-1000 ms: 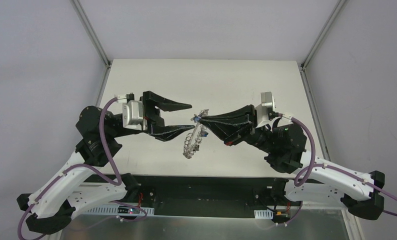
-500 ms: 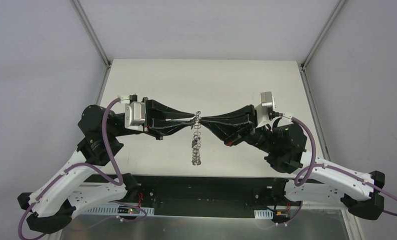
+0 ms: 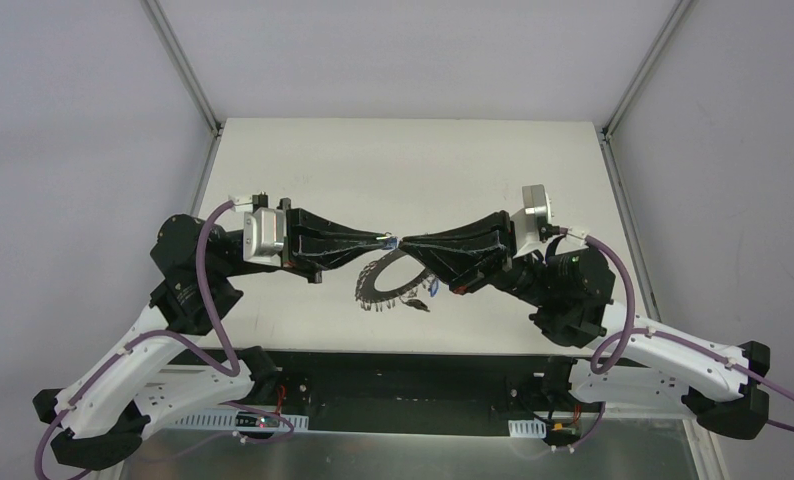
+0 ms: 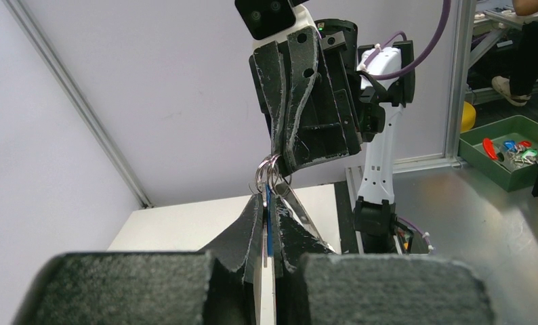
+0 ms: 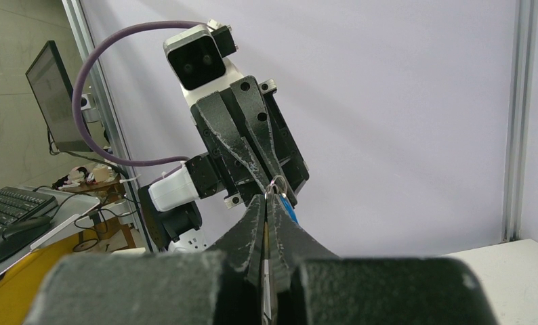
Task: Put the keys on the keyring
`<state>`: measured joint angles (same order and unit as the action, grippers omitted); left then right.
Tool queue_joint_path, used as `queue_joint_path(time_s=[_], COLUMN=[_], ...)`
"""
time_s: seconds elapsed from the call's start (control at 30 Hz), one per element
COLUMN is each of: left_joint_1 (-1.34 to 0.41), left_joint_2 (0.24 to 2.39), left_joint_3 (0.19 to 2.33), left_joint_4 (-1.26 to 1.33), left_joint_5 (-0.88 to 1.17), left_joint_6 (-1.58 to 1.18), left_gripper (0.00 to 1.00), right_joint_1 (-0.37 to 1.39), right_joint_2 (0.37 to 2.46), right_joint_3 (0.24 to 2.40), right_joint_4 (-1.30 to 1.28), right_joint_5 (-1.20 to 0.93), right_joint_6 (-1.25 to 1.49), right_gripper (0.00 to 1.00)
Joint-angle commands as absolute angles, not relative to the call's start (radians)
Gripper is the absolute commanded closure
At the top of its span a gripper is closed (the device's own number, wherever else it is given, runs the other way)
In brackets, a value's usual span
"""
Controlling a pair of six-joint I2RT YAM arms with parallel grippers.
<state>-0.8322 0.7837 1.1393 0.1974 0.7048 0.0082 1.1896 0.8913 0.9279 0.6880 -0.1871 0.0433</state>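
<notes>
So on the left side, the left gripper [image 3: 381, 241] is pinched fully shut, and from its wrist view there's a thin blue sliver squeezed between the pads, which I'd say is the plastic cap of a key [image 4: 268, 233]. The gripper tips meet nose to nose in the air over the middle of the table [image 3: 303, 160], a bit closer to the near edge than the far one. The keyring [image 3: 365, 278] hangs from that meeting point in a round curve, more like a stiff hoop than a floppy chain, silvery metal bristling with little wire loops. I can't tell if its low end touches the table. On the right, the right gripper [image 3: 405, 242] is clamped shut too, apparently on one of those small loops [image 4: 270, 175] just at its tips. If I were doing this step, I'd hold the right side dead steady so the loop stays presented edge-on. Then I'd nudge the key's hole along the wire with tiny moves, since thin springy wire and slick plastic both love to slip. The grey pads look rough and worn, which probably helps grip.
</notes>
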Motion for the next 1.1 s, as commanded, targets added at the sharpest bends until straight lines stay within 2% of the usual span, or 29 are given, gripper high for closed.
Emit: queue_joint_path(time_s=[0.0, 0.73, 0.83, 1.0, 1.07], left_joint_1=[-0.841, -0.840, -0.840, -0.841, -0.839], left_joint_2=[0.748, 0.731, 0.729, 0.716, 0.712], left_joint_3=[1.121, 1.084, 1.083, 1.090, 1.102], left_joint_4=[0.228, 0.271, 0.272, 0.273, 0.272], left_joint_5=[0.702, 0.690, 0.690, 0.689, 0.693], left_joint_6=[0.004, -0.043, -0.052, -0.055, -0.054], left_gripper=[1.00, 1.00, 0.89, 0.63, 0.57], right_joint_1=[1.199, 1.211, 1.211, 1.212, 1.212], right_joint_2=[0.861, 0.878, 0.878, 0.877, 0.876], right_joint_3=[0.965, 0.980, 0.982, 0.987, 0.988], right_joint_4=[0.827, 0.866, 0.856, 0.833, 0.825], right_joint_5=[-0.169, -0.160, -0.160, -0.166, -0.169], right_joint_6=[0.032, 0.025, 0.026, 0.033, 0.034], right_gripper=[1.00, 1.00, 1.00, 1.00, 1.00])
